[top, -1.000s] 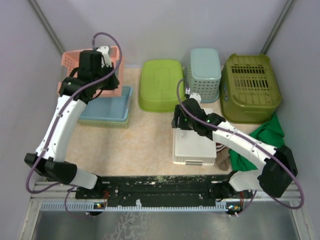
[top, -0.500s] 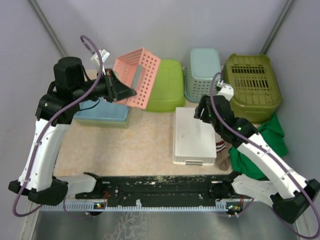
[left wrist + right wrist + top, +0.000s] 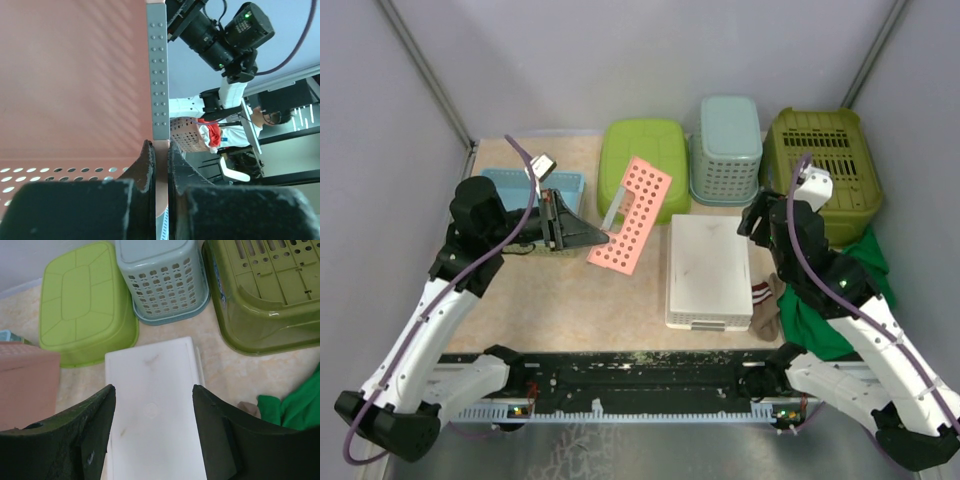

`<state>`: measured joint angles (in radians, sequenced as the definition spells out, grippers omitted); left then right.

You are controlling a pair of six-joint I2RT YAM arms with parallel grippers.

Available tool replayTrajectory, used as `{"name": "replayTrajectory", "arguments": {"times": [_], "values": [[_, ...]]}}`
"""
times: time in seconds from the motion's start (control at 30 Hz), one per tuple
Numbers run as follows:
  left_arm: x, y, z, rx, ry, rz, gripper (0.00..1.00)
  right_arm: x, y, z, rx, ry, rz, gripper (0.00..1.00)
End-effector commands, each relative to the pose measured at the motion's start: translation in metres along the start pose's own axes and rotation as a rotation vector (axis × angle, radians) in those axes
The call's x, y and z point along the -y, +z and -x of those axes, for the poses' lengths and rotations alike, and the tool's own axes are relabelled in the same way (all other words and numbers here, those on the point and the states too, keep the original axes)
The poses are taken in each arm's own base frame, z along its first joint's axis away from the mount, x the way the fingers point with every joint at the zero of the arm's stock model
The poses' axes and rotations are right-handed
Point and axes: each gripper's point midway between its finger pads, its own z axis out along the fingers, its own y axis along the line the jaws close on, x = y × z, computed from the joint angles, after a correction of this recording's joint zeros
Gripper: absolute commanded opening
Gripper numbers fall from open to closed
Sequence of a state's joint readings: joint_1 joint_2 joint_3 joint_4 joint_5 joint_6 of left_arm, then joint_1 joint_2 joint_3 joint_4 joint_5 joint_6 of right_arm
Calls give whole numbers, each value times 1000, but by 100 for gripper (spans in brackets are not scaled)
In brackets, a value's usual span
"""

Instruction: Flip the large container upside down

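Note:
My left gripper (image 3: 592, 238) is shut on the rim of the pink perforated basket (image 3: 632, 213) and holds it tilted on edge over the table, between the blue tray (image 3: 525, 184) and the white container (image 3: 707, 270). In the left wrist view the fingers (image 3: 148, 162) pinch the basket's wall (image 3: 75, 75) just below its grey rim strip (image 3: 159, 70). My right gripper (image 3: 762, 216) is open and empty, raised above the far right end of the white container, which lies bottom up between its fingers (image 3: 152, 405).
A lime green tub (image 3: 642, 165), a teal basket (image 3: 725, 148) and an olive basket (image 3: 823, 175) stand upside down along the back. A green cloth (image 3: 840, 290) lies at the right of the white container. Grey walls close in both sides.
My left arm has lifted the pink basket off the blue tray and swung it toward me and right, tipping it over. My right arm has drawn back from the white container, up and to the right.

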<state>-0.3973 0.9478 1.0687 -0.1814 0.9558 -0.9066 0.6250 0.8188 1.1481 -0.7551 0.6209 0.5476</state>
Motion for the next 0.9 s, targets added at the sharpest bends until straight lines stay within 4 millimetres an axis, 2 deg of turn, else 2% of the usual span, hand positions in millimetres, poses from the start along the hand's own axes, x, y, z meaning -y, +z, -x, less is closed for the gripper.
{"name": "replayTrajectory", "arguments": {"times": [0.0, 0.1, 0.2, 0.27, 0.4, 0.5, 0.57, 0.67, 0.73, 0.87], "values": [[34, -8, 2, 13, 46, -99, 0, 3, -7, 23, 56, 0, -15, 64], [8, -5, -12, -6, -16, -55, 0, -8, -3, 20, 38, 1, 28, 63], [-10, -3, -22, 5, 3, -72, 0, -33, 0, 13, 1, -15, 145, 63], [-15, -3, -25, 26, 57, -109, 0, -56, -1, 4, -51, -29, 257, 63], [-23, -4, -36, 45, 127, -170, 0, -86, -5, -4, -135, -19, 387, 63], [-31, -4, -42, 51, 162, -180, 0, -106, -16, 0, -162, 12, 485, 63], [-36, -5, -48, 35, 205, -188, 0, -122, -30, 10, -172, 30, 577, 63], [-53, -6, -64, 10, 275, -177, 0, -146, -51, 26, -176, 30, 721, 64], [-65, -8, -73, 13, 321, -172, 0, -153, -58, 31, -179, 30, 763, 64], [-75, -13, -84, 58, 455, -188, 0, -158, -56, 30, -203, 29, 768, 64]]}}
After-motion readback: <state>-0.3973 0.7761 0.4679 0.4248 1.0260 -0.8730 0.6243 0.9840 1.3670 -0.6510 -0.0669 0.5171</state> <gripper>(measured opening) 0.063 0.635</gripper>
